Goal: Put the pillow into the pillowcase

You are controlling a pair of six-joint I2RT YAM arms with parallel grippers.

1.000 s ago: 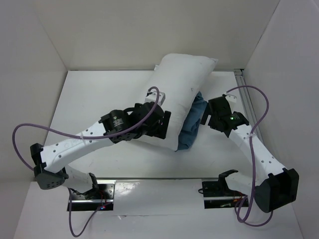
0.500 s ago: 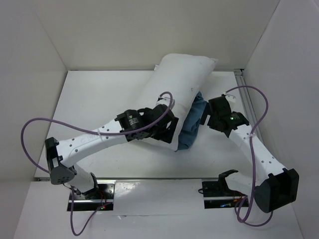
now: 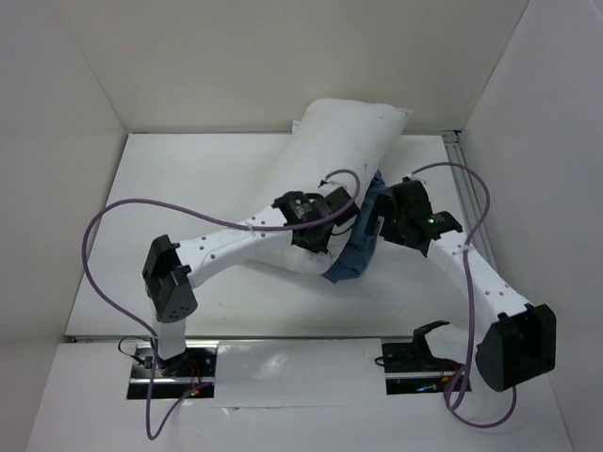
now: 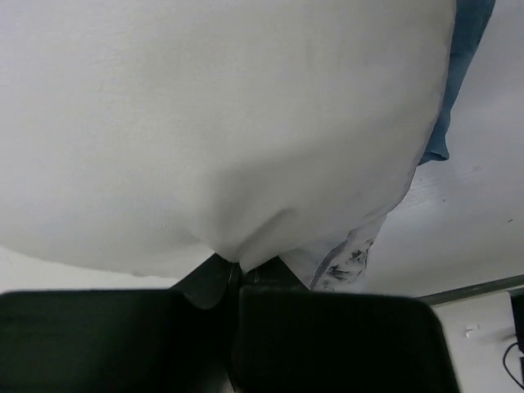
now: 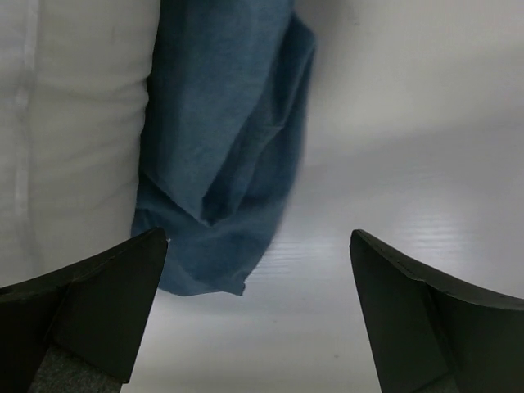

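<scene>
Table white, walled | left hand pinching pillow | right hand spread, near pillowcase

The plump white cloth pillow is seen as a finely woven, matt fabric, smooth over its bulk and puckered at the tips of the left pincer, whose fingers are of matt black plastic. Just right of those tips, a thin printed label is shown. Ahead and left of the right pincer, the dusty-blue cloth pillowcase is soft, matt and creased. The white table surface beneath is smooth, with a faint sheen.
</scene>
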